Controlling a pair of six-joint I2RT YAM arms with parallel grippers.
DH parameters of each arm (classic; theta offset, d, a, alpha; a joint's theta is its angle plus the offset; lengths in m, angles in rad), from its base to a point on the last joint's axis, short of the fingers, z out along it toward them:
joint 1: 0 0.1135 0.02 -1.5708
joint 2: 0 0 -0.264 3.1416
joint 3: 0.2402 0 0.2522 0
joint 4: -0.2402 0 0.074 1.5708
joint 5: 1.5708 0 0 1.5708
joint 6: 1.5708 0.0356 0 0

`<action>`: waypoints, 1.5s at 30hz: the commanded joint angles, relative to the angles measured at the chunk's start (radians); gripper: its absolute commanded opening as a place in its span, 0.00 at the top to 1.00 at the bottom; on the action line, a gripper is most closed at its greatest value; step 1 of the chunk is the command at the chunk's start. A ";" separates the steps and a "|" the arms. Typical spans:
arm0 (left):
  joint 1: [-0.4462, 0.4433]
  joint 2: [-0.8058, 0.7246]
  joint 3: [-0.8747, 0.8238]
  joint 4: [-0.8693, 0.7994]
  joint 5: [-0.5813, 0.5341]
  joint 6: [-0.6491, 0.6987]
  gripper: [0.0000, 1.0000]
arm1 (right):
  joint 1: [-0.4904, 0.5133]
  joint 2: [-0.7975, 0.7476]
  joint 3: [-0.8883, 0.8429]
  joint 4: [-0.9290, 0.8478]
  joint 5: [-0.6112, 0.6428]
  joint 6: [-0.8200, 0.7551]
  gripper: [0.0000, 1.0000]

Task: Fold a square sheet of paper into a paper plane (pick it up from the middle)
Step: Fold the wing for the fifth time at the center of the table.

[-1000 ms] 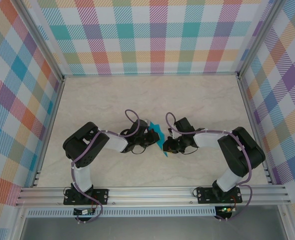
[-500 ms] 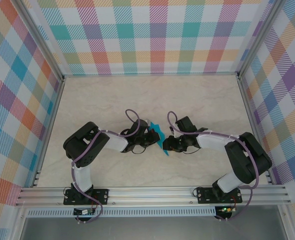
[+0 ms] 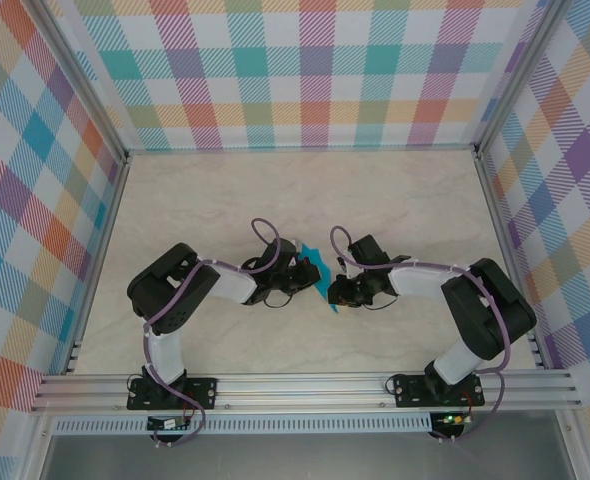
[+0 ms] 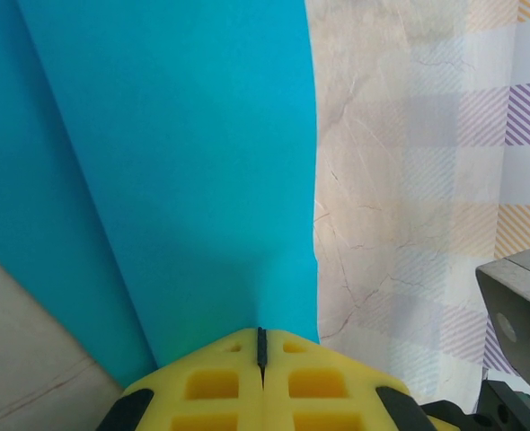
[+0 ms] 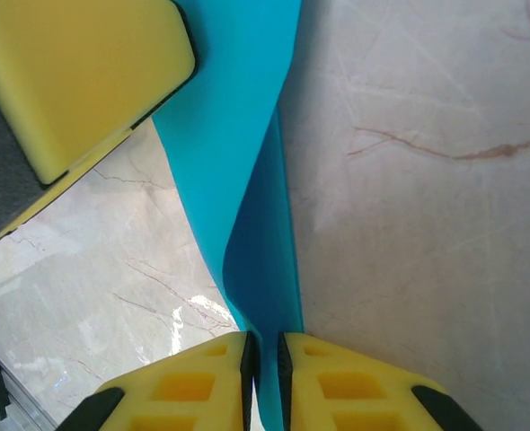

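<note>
Both arms reach in at the middle of the pale marble-patterned table (image 3: 405, 200), and the thin teal-blue paper sheet (image 3: 314, 268) sits right between the two wrists, creased along its length. The left gripper (image 4: 261, 348) has its yellow foam pads pressed tight together, pinching the sheet's near edge. The right gripper (image 5: 263, 350) shows just a narrow slit, and the folded paper runs straight into it, caught between the pads. From the right wrist, a yellow pad of the left gripper lies against the sheet's far end.
</note>
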 commanded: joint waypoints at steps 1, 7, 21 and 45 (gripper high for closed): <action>-0.006 0.022 0.015 -0.038 0.013 0.012 1.00 | 0.007 0.020 -0.020 -0.013 0.023 0.000 0.83; -0.007 0.025 0.017 -0.037 0.017 0.014 1.00 | 0.007 0.023 -0.059 -0.009 0.060 0.018 0.90; -0.007 0.023 0.013 -0.042 0.018 0.015 1.00 | 0.009 -0.051 -0.033 -0.054 0.006 -0.010 0.78; -0.007 0.023 0.017 -0.043 0.019 0.018 1.00 | 0.008 -0.081 -0.060 -0.093 0.046 -0.009 0.83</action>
